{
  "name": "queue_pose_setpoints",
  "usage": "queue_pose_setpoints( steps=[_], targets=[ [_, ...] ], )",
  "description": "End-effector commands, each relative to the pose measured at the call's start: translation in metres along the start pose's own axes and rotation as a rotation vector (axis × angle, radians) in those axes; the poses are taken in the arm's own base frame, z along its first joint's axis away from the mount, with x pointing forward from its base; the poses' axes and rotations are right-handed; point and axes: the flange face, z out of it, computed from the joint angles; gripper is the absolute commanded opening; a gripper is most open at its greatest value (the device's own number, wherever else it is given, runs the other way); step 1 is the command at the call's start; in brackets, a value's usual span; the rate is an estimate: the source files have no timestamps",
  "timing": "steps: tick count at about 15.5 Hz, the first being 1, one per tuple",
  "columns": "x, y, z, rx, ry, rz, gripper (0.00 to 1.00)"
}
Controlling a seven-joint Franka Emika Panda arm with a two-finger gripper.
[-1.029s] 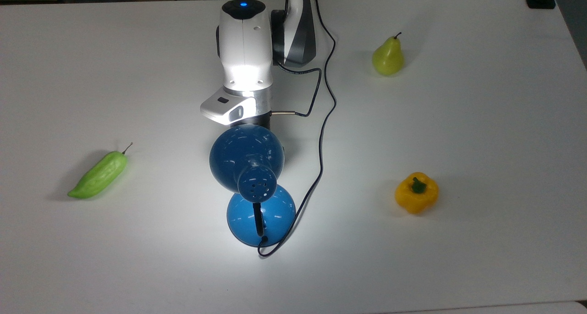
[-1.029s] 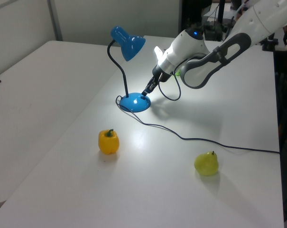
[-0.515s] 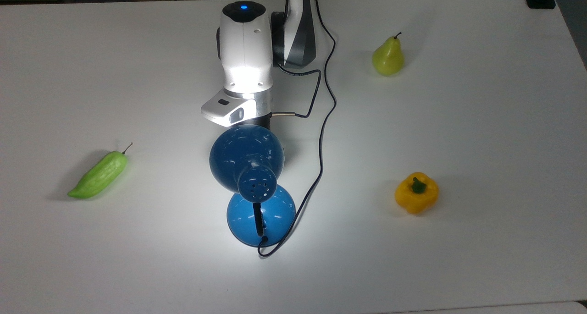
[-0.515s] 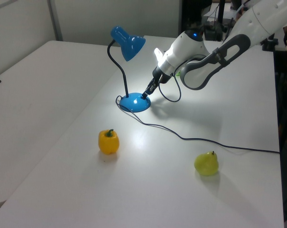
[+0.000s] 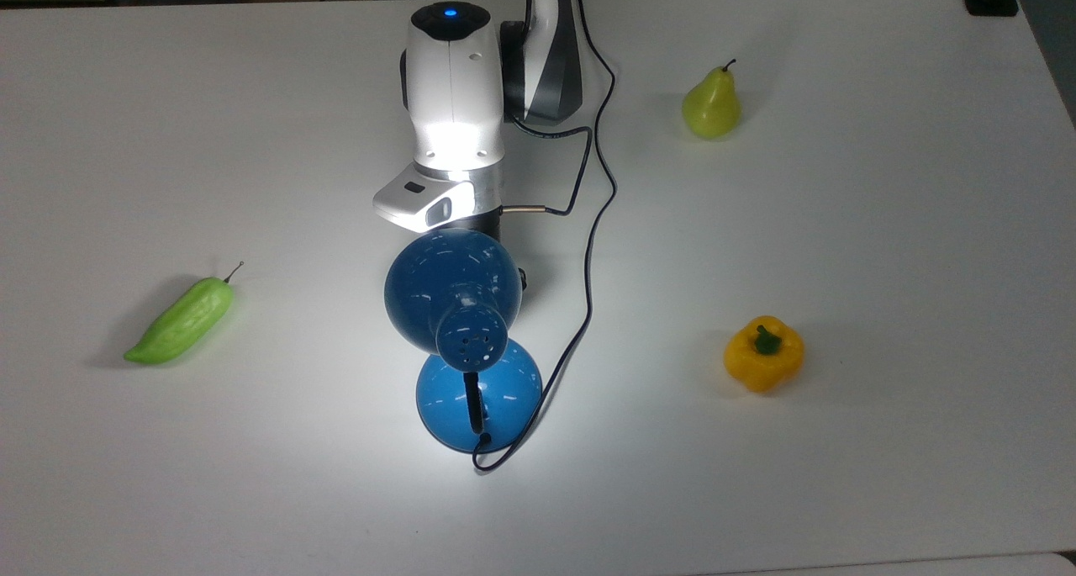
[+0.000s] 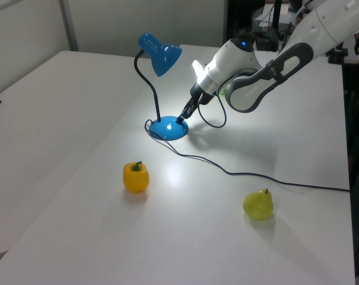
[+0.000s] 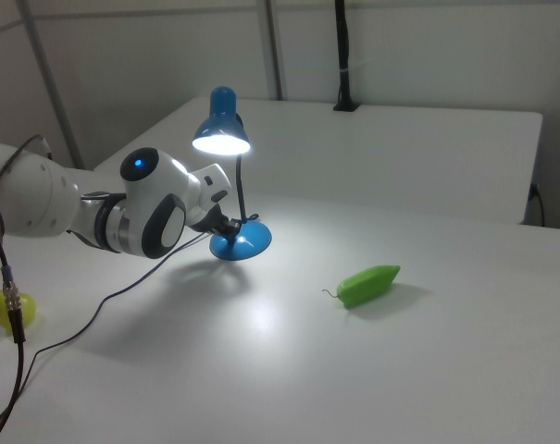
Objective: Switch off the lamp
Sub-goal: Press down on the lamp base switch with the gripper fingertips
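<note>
The blue lamp [image 5: 450,286] stands mid-table, lit, its dome shade [image 7: 221,129] glowing and throwing a bright patch on the white table. In the top view the shade covers my fingers; the white hand [image 5: 437,202] sits just behind it. The left view shows my gripper [image 6: 181,119] shut with nothing held, angled down, its dark tip on the far right edge of the round blue base [image 6: 167,128]. In the right view the gripper [image 7: 231,225] meets the base [image 7: 247,242] beside the black neck.
The lamp's thin black cord [image 5: 588,248] snakes from the base toward the table's back. A green pear [image 5: 711,105], a yellow bell pepper [image 5: 763,353] and a green pod-shaped vegetable [image 5: 181,319] lie well away from the lamp.
The hand has crept slightly toward the lamp base, a little to the top view's right. The lamp stays lit and has not moved.
</note>
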Motion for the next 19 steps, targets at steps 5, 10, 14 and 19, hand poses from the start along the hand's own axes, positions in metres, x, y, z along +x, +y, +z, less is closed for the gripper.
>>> queue_pose_setpoints(
  steps=[5,10,14,19],
  targets=[
    [0.003,-0.009,-0.005,0.008,0.034,-0.023,0.00],
    [0.007,-0.007,-0.007,0.004,0.085,-0.021,0.00],
    [0.002,-0.007,-0.004,0.002,0.072,-0.037,0.00],
    [-0.008,-0.004,0.007,-0.003,0.048,-0.054,0.00]
  ],
)
